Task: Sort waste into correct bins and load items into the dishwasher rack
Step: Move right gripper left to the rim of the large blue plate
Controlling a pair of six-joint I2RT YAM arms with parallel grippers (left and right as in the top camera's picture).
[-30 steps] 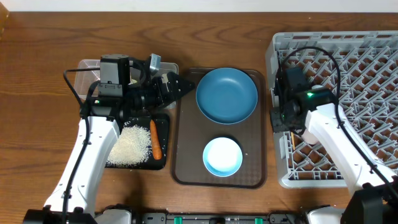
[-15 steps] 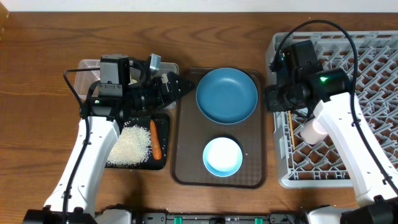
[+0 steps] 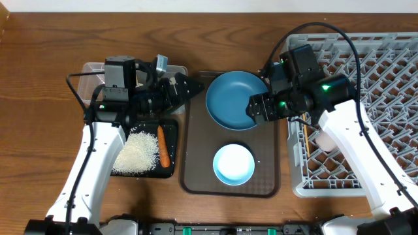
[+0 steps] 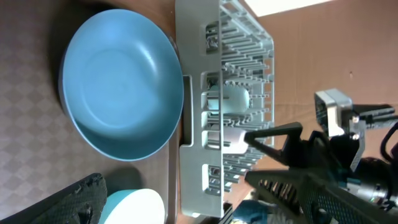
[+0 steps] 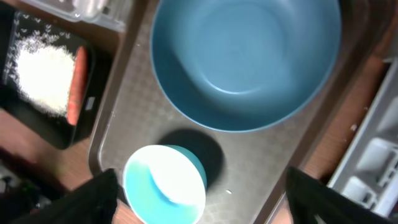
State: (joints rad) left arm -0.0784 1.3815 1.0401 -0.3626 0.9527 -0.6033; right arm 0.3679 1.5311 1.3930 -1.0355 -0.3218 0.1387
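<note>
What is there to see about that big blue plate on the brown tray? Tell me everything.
The muted blue plate is round, wide and shallow with a raised rim, matte and plastic-looking. It sits upright and empty on the far half of the brown tray, apart from the white-and-blue bowl nearer the robot. The right pincer hangs open over its right edge, gripping nothing.
</note>
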